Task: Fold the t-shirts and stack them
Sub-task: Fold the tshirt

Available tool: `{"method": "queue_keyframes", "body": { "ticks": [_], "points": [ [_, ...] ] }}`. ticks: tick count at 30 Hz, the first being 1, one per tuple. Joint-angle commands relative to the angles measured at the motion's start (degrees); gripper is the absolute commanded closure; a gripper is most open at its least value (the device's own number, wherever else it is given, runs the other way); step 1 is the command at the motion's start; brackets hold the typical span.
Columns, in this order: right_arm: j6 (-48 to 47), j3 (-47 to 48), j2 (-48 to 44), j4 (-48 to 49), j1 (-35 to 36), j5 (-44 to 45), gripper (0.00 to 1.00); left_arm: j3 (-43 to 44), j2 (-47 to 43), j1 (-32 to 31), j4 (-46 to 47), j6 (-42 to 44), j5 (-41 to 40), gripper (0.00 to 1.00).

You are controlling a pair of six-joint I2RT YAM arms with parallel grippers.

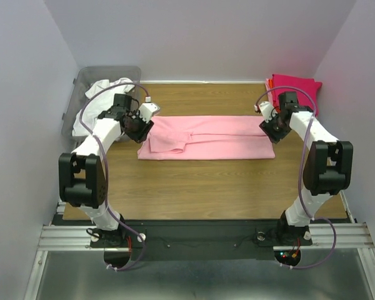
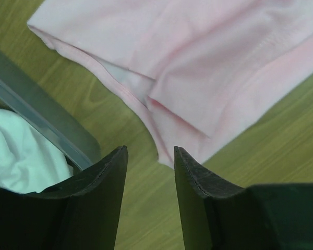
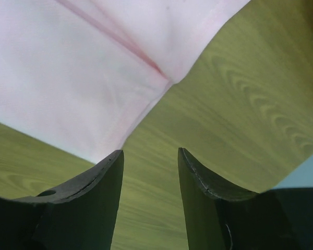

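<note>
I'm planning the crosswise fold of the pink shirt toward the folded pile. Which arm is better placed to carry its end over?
Probably the left arm: its jaws stand open at the pink t-shirt's end farthest from the magenta pile, so folding rightward ends near it.

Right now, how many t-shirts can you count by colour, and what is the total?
Light pink t-shirt: 2, one laid across the table, one under the magenta one
White t-shirt: 1, in the bin
Magenta t-shirt: 1, folded, far right corner
Orange t-shirt: 1, under the magenta one
Total: at least 5 in view; whether more lie under the magenta one cannot be told.
</note>
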Motion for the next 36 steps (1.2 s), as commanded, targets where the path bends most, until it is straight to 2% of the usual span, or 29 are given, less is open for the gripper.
{"method": "queue_keyframes", "body": {
  "ticks": [1, 7, 13, 15, 16, 17, 18, 21, 22, 23, 28, 29, 31, 32, 33, 34, 36],
  "points": [
    [7.96, -2.24, -0.8, -0.82, -1.09, -2.56, 0.46, -5.66, -3.92, -0.42, -0.71, -1.17, 0.82, 0.48],
    [12.27, -5.23, 1.93, -1.44, -3.03, -4.41, 0.42, -10.33, -3.57, -0.42, 2.28, -2.49, 0.12, 0.48],
    [12.89, -5.41, 5.7, -1.18, -3.73, -5.2, 0.44, -12.52, -0.76, -0.42, 5.44, -3.11, -0.06, 0.51],
    [12.89, -5.23, 7.46, -1.09, -3.82, -5.29, 0.5, -13.23, 0.38, -0.42, 6.06, -3.19, 0.12, 0.53],
    [12.72, -5.14, 7.99, -1.0, -3.91, -5.11, 0.54, -13.49, 0.99, -0.42, 5.89, -3.11, 0.47, 0.61],
    [12.63, -5.14, 8.6, -0.83, -3.91, -4.94, 0.64, -14.01, 1.09, -0.42, 5.71, -3.11, 0.9, 0.66],
    [12.28, -5.23, 8.96, -0.91, -3.99, -4.76, 0.7, -14.37, 1.0, -0.51, 5.45, -3.02, 1.17, 0.77],
    [11.49, -6.27, 8.18, -1.0, -4.08, -3.71, 0.9, -16.38, -0.49, -0.51, 3.78, -2.32, 1.79, 0.92],
    [10.7, -6.8, 7.74, -1.0, -4.08, -3.44, 0.92, -17.0, -1.1, -0.6, 3.43, -1.79, 1.96, 1.0],
    [10.35, -7.51, 7.12, -1.09, -4.08, -3.18, 0.96, -17.62, -2.59, -0.6, 2.12, -1.53, 2.14, 1.0],
    [6.49, -14.01, 0.9, -1.53, -4.08, -0.9, 0.97, -21.75, -8.22, -0.77, -2.54, -0.82, 5.04, 1.0],
    [5.95, -14.71, 0.01, -1.96, -4.08, -0.55, 0.97, -22.1, -10.32, -0.86, -3.94, -0.91, 5.21, 1.0],
    [4.98, -15.95, -2.46, -3.02, -4.08, 0.07, 0.84, -22.63, -12.35, -1.04, -5.09, -0.73, 4.78, 0.96],
    [4.89, -15.95, -3.42, -3.98, -4.08, 0.07, 0.62, -22.46, -14.45, -1.04, -5.62, -1.08, 4.34, 0.87],
    [5.15, -15.34, -4.3, -4.34, -4.08, 0.07, 0.54, -21.67, -15.43, -0.95, -5.98, -1.26, 3.99, 0.7],
    [5.68, -14.55, -5.01, -4.6, -4.08, -0.1, 0.48, -21.14, -16.31, -1.04, -6.5, -1.35, 3.99, 0.66],
    [6.91, -12.45, -7.64, -5.74, -4.08, -2.37, 0.45, -19.13, -18.59, -1.04, -8.08, -1.43, 4.86, 0.61]
  ]
}}
